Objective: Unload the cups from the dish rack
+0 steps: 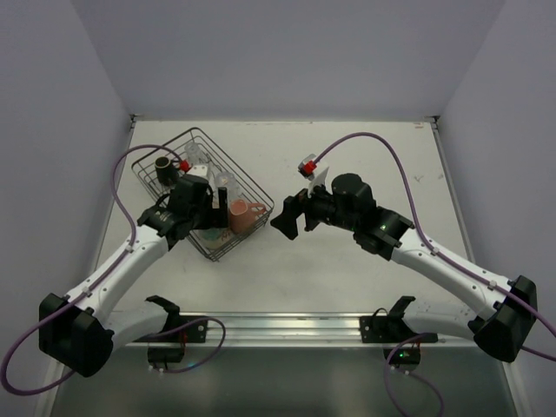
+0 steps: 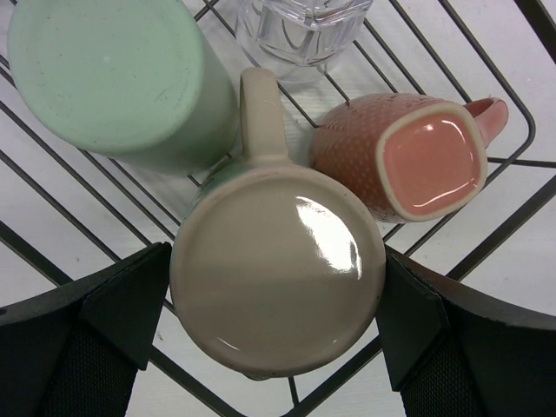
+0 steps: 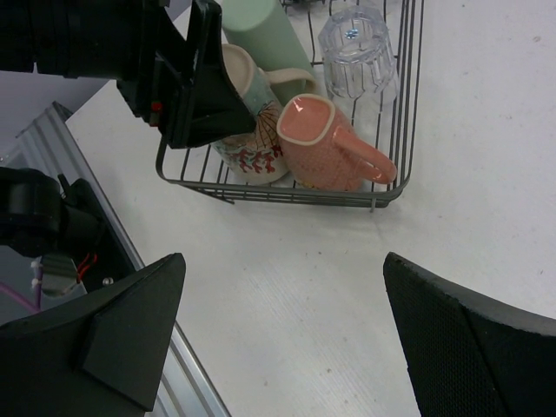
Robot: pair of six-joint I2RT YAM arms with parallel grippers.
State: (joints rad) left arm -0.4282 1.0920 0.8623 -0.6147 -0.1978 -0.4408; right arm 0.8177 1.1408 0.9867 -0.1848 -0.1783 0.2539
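Observation:
The black wire dish rack (image 1: 239,169) stands at the left of the table. My left gripper (image 2: 276,300) is down inside it, and its fingers (image 2: 122,321) are open on both sides of the upturned cream patterned mug (image 2: 278,278). The pale green cup (image 2: 113,78), a clear glass (image 2: 300,30) and the salmon-pink mug (image 2: 417,161) stand close around it. The dark brown mug (image 1: 162,165) sits at the rack's far left corner. My right gripper (image 1: 291,219) is open and empty over bare table just right of the rack (image 3: 287,198), facing the salmon-pink mug (image 3: 326,148).
The white table (image 1: 365,148) stretches to the right of the rack, with walls on three sides. An aluminium rail (image 1: 278,326) runs along the near edge between the arm bases. My left gripper (image 3: 200,95) fills the upper left of the right wrist view.

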